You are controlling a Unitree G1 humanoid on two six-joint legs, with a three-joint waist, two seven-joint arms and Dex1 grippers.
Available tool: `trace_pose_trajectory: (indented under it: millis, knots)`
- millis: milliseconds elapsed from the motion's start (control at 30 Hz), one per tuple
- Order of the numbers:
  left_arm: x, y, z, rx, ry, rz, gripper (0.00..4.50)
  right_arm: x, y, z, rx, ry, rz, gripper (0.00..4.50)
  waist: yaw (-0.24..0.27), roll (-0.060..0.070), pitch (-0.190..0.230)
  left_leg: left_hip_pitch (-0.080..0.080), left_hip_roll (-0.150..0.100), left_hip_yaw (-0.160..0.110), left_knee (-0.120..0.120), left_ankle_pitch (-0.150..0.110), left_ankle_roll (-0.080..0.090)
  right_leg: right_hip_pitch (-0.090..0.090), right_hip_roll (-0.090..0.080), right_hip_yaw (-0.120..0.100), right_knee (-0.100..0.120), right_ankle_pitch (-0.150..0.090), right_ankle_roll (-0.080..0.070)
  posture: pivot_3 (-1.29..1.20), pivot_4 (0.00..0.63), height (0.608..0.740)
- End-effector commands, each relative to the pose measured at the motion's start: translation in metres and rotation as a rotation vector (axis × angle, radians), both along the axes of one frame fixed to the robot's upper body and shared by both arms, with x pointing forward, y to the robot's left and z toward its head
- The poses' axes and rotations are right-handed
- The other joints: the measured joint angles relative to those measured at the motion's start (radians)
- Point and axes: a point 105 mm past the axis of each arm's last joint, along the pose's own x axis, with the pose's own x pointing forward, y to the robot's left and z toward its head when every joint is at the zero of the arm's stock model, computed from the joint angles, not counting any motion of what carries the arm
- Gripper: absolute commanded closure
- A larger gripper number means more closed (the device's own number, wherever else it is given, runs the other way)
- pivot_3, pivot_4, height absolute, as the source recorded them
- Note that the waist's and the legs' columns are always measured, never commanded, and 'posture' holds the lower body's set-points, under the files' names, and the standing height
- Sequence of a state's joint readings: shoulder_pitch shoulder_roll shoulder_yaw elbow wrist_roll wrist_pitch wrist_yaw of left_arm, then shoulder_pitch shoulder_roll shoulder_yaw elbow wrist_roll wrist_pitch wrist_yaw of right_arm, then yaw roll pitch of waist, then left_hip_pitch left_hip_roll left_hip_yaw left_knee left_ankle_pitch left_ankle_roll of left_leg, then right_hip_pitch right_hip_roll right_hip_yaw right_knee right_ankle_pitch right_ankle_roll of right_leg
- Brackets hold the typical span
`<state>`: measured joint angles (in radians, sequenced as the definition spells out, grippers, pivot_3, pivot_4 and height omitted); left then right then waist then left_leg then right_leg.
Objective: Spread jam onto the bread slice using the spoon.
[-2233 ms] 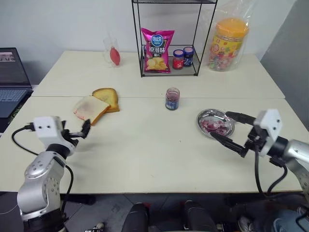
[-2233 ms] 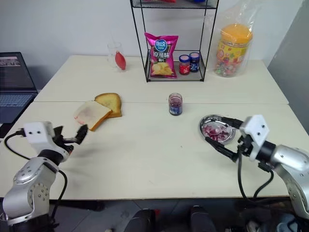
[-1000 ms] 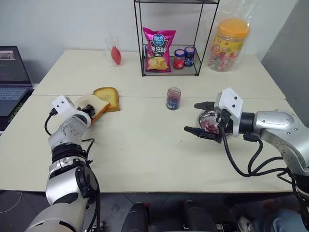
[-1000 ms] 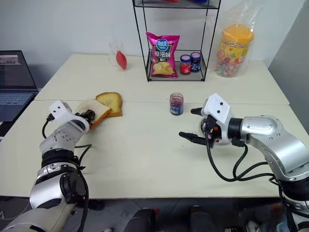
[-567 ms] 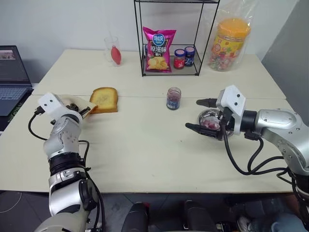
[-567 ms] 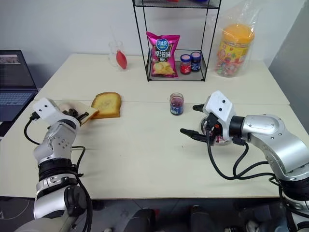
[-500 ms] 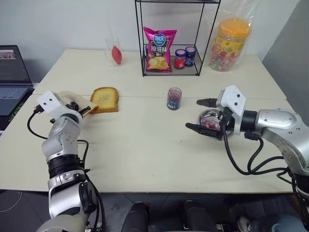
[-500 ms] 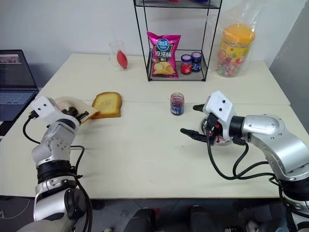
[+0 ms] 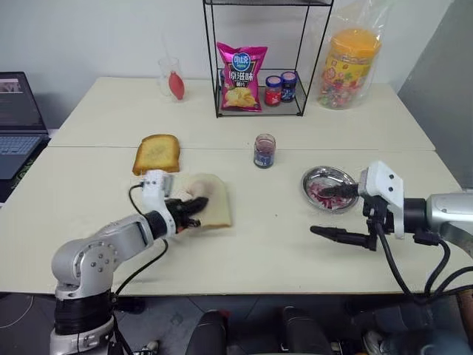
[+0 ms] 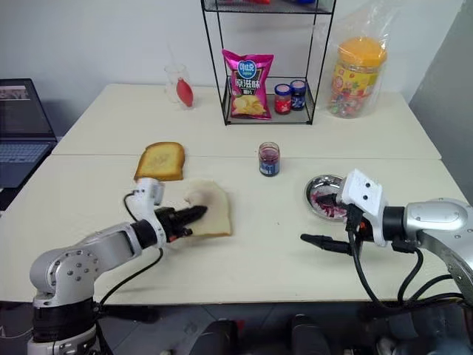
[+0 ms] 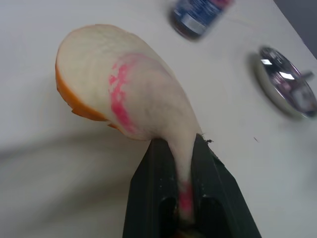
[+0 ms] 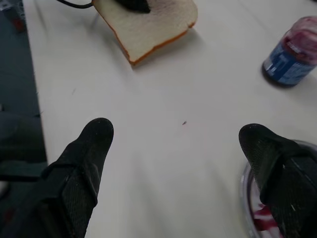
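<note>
Left gripper (image 9: 191,208) is pinching the bread slice (image 9: 212,201) into position; right gripper (image 9: 334,213), gaping empty, is needing the spoon from the metal dish (image 9: 316,177) at its one o'clock.

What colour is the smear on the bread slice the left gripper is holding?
Pinkish red, on the bread slice; clearest in the left wrist view.

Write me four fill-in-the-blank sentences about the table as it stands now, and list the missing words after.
1. The left gripper is shut on the ____ slice.
2. The right gripper hangs with its jaws ____.
3. The toasted slice lies on the table, apart from the ____ slice.
4. The glass jar stands between the toasted slice and the metal ____.

Missing words: bread; open; bread; dish
</note>
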<state>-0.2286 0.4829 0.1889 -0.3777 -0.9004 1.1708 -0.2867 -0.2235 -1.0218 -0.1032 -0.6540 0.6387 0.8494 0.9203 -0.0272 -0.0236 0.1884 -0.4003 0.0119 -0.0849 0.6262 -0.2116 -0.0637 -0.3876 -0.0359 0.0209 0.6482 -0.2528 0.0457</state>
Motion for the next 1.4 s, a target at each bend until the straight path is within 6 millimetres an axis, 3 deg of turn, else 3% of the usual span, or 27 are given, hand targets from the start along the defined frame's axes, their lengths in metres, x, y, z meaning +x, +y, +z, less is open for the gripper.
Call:
trace_pose_trajectory:
  millis: [33, 233, 500, 967, 1033, 1333, 1400]
  knots:
    - [0.0, -0.029, -0.003, -0.018, -0.03, -0.073, 4.48, -0.003, 0.005, -0.001, -0.03, -0.046, 0.009, 0.0, 0.002, 0.0, 0.0, 0.0, 0.0, 0.0, 0.0, 0.0, 0.0, 0.0, 0.0, 0.0, 0.0, 0.0, 0.0, 0.0, 0.15, 0.74]
    - [0.017, -0.049, -0.023, -0.021, -0.006, -0.027, 4.48, 0.001, 0.005, -0.007, -0.034, -0.054, -0.024, 0.0, 0.004, 0.0, 0.0, 0.0, 0.0, 0.0, 0.001, 0.0, 0.0, 0.0, 0.0, 0.0, 0.0, 0.0, 0.0, 0.0, 0.15, 0.74]
    - [0.019, -0.049, -0.027, 0.045, -0.034, -0.018, 4.48, 0.001, 0.005, -0.006, -0.024, -0.057, -0.033, 0.0, 0.004, 0.0, 0.0, -0.001, 0.0, 0.0, 0.0, 0.0, 0.0, -0.001, 0.0, 0.0, -0.001, 0.001, 0.003, 0.0, 0.15, 0.74]
    - [0.029, -0.034, -0.014, 0.208, -0.176, -0.051, 1.28, -0.006, 0.009, -0.009, -0.014, -0.014, -0.001, 0.0, 0.004, 0.0, 0.0, -0.001, 0.0, 0.0, 0.0, 0.0, 0.0, -0.001, 0.0, 0.0, -0.002, 0.0, 0.0, 0.0, 0.15, 0.74]
    - [0.027, -0.023, -0.011, 0.263, -0.208, -0.043, 0.94, -0.006, 0.01, -0.008, -0.006, -0.018, -0.002, 0.0, 0.003, 0.0, 0.0, -0.001, 0.0, 0.0, 0.0, 0.0, 0.0, -0.001, 0.0, 0.0, -0.002, 0.0, 0.0, 0.0, 0.15, 0.74]
    - [0.011, -0.002, 0.0, 0.327, -0.271, -0.04, 0.94, -0.003, 0.01, 0.002, 0.068, -0.048, -0.035, 0.0, 0.002, 0.0, 0.001, -0.002, 0.0, 0.0, -0.002, 0.0, 0.0, -0.002, 0.0, 0.0, -0.002, -0.001, -0.001, 0.0, 0.15, 0.74]
    - [0.013, 0.011, 0.023, 0.379, -0.422, -0.05, 0.94, 0.007, -0.002, 0.014, 0.125, -0.12, -0.139, 0.0, 0.003, -0.001, 0.001, -0.002, 0.0, 0.0, -0.002, 0.0, 0.0, -0.002, 0.0, 0.0, -0.002, -0.001, -0.001, 0.0, 0.15, 0.74]
